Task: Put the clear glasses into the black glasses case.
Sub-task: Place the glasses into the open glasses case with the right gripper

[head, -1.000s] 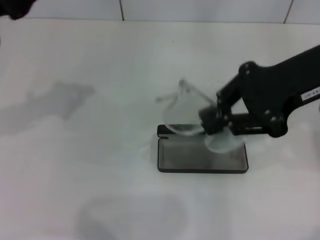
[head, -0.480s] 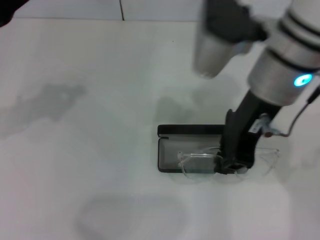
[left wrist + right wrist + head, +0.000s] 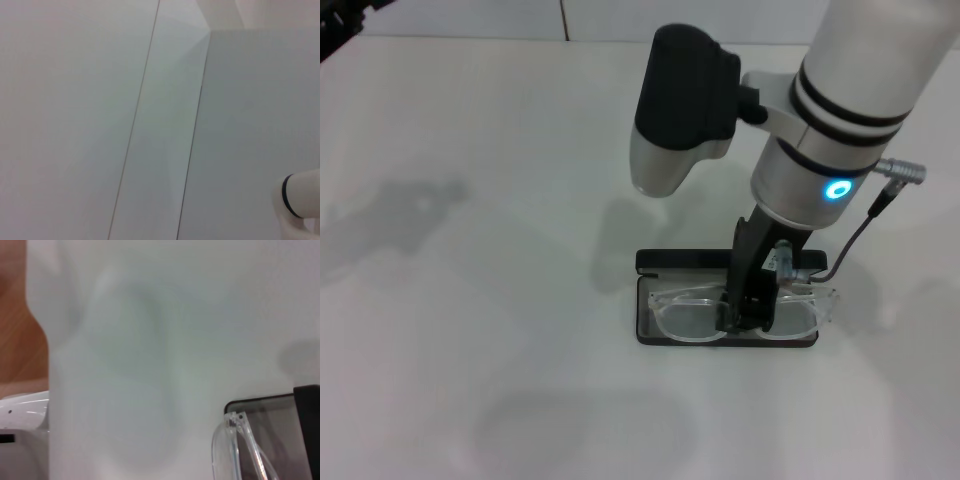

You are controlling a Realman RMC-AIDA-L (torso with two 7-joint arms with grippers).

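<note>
The black glasses case [image 3: 685,261] lies open on the white table, a little right of centre in the head view, its lid flat behind the grey-lined tray. The clear glasses [image 3: 686,318] lie lengthwise across the tray, one end sticking slightly past the case's right side. My right gripper [image 3: 751,316] points straight down over the middle of the case, shut on the glasses at the bridge. In the right wrist view one clear corner of the glasses [image 3: 234,423] shows over the case's rim [image 3: 252,403]. My left arm [image 3: 342,14] is parked at the far left corner.
The white table [image 3: 470,300] carries only the case and glasses. A seam in the wall panels [image 3: 563,20] runs behind the table's back edge. The right arm's white forearm [image 3: 840,90] and its dark camera housing [image 3: 685,70] hang over the table's far middle.
The right arm has swung upright and lowered. The glasses have moved left and down from a tilted hold, and now sit squarely along the case tray.
</note>
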